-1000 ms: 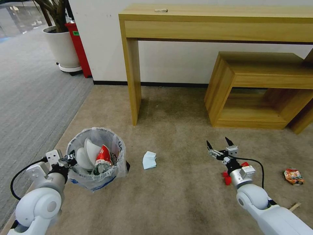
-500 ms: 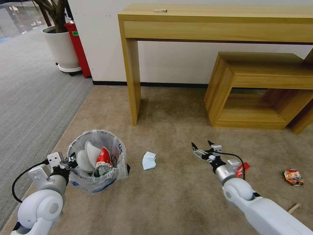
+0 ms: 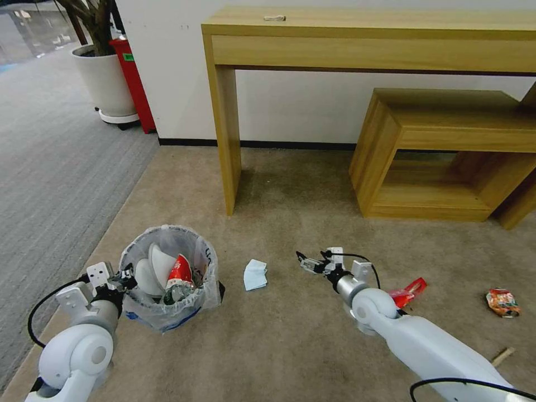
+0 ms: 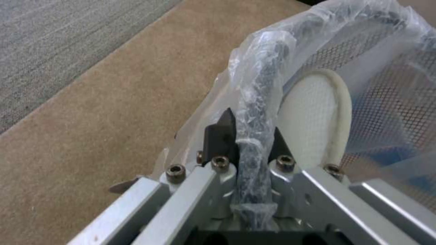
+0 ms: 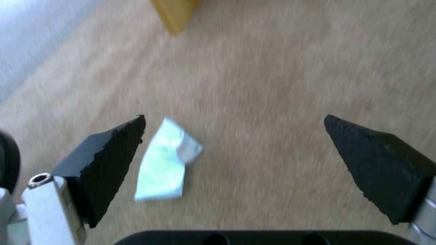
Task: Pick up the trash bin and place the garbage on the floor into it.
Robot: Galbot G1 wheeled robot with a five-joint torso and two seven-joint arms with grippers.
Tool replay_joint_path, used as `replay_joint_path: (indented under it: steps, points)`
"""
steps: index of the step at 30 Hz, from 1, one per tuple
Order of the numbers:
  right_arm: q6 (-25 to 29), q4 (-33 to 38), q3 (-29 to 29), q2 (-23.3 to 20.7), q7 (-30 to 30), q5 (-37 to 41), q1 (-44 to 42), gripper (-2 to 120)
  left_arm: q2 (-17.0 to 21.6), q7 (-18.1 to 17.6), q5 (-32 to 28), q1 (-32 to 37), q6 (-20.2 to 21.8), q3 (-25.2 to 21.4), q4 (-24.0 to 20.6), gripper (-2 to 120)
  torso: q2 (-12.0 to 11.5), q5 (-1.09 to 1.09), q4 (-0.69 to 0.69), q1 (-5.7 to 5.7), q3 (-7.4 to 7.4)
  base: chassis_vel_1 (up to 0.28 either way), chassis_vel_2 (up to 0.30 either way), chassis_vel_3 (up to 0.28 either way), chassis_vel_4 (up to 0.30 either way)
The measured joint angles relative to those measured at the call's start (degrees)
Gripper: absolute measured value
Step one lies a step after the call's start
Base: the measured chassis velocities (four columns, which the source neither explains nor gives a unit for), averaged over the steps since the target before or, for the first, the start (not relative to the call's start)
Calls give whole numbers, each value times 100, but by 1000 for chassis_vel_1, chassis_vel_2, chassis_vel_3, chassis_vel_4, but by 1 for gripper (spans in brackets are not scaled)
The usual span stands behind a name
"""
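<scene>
The left tool is clamping the bag-wrapped rim of the small round dark trash bin, its two dark fingers pressing the rim from either side in the left wrist view. The bin, lined with a crinkly translucent plastic bag, is standing upright on the beige short-pile carpet floor at the robot's left, and it is holding a white slipper and a red-and-white wrapper.

The right tool is hovering low over the carpet with its black pointed fingers spread wide apart and gripping nothing. It is pointing toward the pale blue folded mask, which is lying flat on the carpet between the bin and the tool; in the right wrist view the mask is showing just beside one finger.

A red wrapper is lying beside the right arm. An orange crumpled packet and a wooden stick are lying farther to the robot's right. Beyond, a tall light-wood counter is standing against the white wall.
</scene>
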Motion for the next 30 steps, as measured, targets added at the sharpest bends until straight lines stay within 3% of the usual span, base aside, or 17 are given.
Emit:
replay_joint_path:
  steps: [10, 19, 30]
  points:
    - [-129, -929, -579, 596, -363, -53, 310, 100, -39, 29, 24, 30, -18, -9, -15, 2, 0, -1, 0, 0, 0, 0, 0, 0, 0]
    - [-130, -1279, -870, 844, -517, -24, 500, 100, -61, 52, 32, 23, -46, -3, -16, 2, 0, 0, -1, 0, 0, 0, 0, 0, 0]
    - [-63, -2006, -1237, 1604, -901, -28, 818, 100, -113, 100, 62, 59, -119, -21, -12, 2, 0, 0, 0, 0, 0, 0, 0, 0, 0]
